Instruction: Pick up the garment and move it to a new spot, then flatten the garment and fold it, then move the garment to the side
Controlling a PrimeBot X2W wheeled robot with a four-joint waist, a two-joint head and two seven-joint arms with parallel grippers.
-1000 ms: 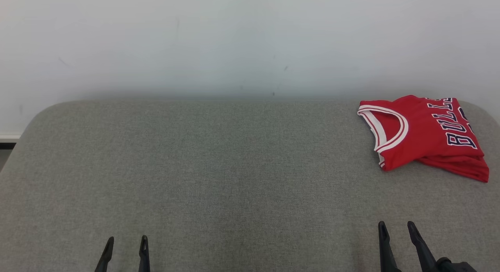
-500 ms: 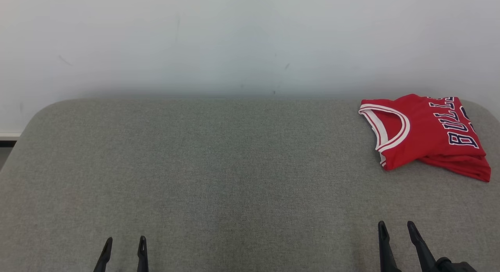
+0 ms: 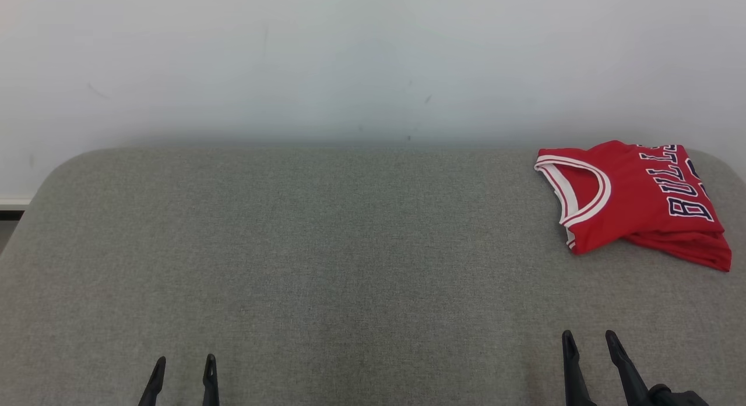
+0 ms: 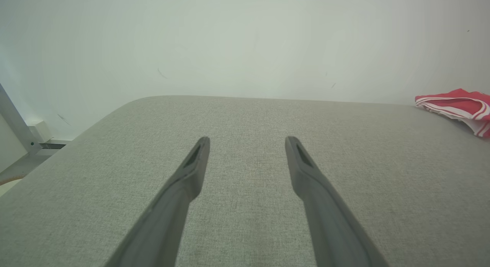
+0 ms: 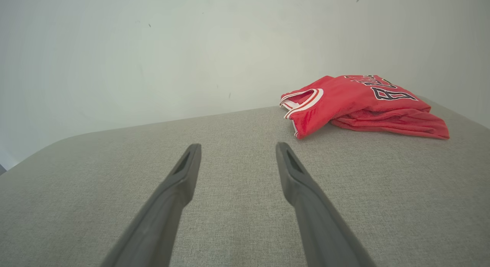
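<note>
head view: one red garment (image 3: 629,202) on one grey surface (image 3: 349,249); both pairs of jaws apart.

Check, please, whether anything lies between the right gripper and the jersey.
Nothing visible does. The right gripper, jaws open, hovers at the near side of the table, and the jersey lies folded toward its far right corner. The grey fabric between them is bare.

Grey fabric surface (image 3: 349,249), perhaps a bed, against a scuffed white wall (image 3: 349,56).
</note>
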